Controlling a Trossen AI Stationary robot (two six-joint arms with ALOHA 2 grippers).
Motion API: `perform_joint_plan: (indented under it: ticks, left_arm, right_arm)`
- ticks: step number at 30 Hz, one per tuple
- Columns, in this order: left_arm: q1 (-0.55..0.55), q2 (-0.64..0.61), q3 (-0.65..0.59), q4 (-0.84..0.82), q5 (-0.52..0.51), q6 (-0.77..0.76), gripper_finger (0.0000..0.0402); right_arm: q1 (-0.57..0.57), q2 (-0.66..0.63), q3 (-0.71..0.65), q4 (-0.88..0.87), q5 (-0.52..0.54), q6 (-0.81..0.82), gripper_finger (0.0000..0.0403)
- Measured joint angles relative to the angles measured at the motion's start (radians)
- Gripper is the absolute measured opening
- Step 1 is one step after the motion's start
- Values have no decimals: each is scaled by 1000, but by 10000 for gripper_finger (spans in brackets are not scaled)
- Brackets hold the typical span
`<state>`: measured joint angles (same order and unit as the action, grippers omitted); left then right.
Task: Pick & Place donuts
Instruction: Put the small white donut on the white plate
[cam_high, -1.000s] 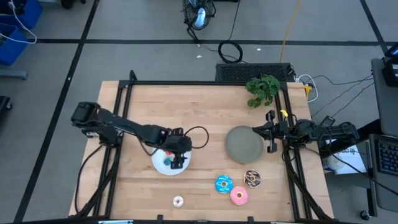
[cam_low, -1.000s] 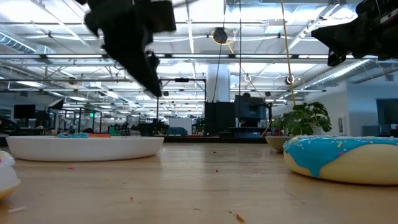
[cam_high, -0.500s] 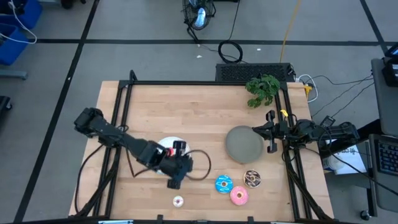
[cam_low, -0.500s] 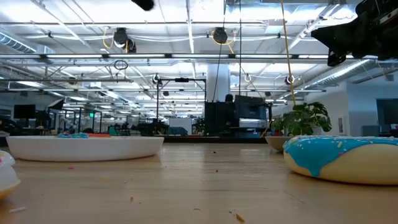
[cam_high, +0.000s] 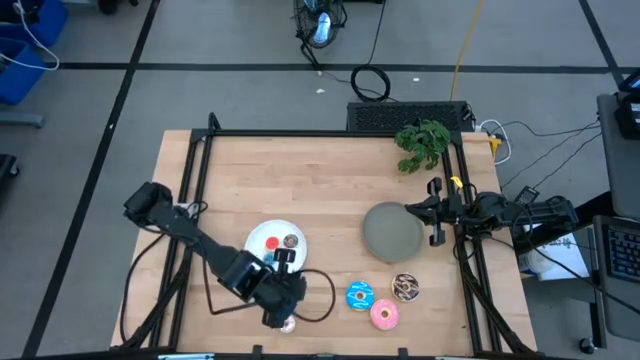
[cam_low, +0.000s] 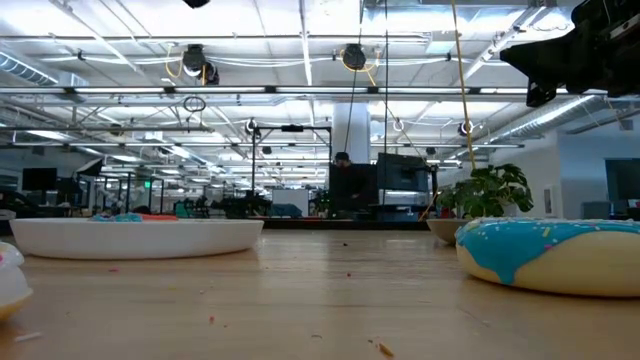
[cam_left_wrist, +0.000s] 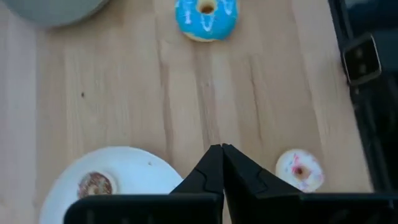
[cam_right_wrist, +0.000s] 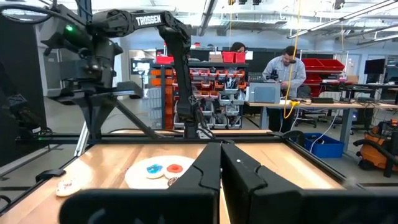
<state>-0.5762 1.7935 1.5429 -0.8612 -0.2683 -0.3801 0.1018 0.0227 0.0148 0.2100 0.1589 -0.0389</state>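
Observation:
On the white plate (cam_high: 262, 236) lie three tiny donuts: red (cam_high: 271, 242), brown (cam_high: 290, 241) and blue (cam_high: 270, 257). A pale pink tiny donut (cam_high: 288, 323) lies on the table near the front edge. To its right lie the larger blue (cam_high: 359, 296), brown sprinkled (cam_high: 405, 288) and pink (cam_high: 384, 315) donuts. My left gripper (cam_high: 290, 305) hovers shut and holds nothing, between the plate and the pale pink donut (cam_left_wrist: 300, 170). My right gripper (cam_high: 435, 212) waits shut at the table's right edge.
A grey plate (cam_high: 392, 232) lies face up right of centre, and a green plant (cam_high: 423, 143) stands at the back right. The black frame rails (cam_high: 300, 133) run around the table. A person (cam_right_wrist: 288, 65) works at a bench in the room beyond.
My left gripper has shut and has left the white plate, going toward the table's near edge until it hangs by the pale pink donut. The plate with its three tiny donuts now lies mostly uncovered.

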Motion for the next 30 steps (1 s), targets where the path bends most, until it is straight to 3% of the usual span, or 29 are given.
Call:
perform_joint_plan:
  ticks: [3, 6, 10, 15, 21, 30]
  left_arm:
    - [1, 0, 0, 8, 2, -73, 8]
    - [-16, 0, 7, 55, -3, -51, 4]
    - [-27, 26, 102, 60, -26, -52, 4]
    - [-34, 151, 295, -54, -31, 0, 3]
    - [-35, 322, 507, -247, 33, 16, 7]
    - [-35, 363, 555, -316, 59, 16, 13]
  right_arm:
    - [0, 0, 0, 0, 0, 0, 0]
    - [0, 0, 0, 2, 0, 0, 0]
    - [0, 0, 0, 2, 1, 0, 0]
    - [0, 0, 0, 2, 0, 1, 0]
    - [0, 3, 0, 3, -2, 1, 0]
    - [0, 5, 0, 0, -3, 1, 0]
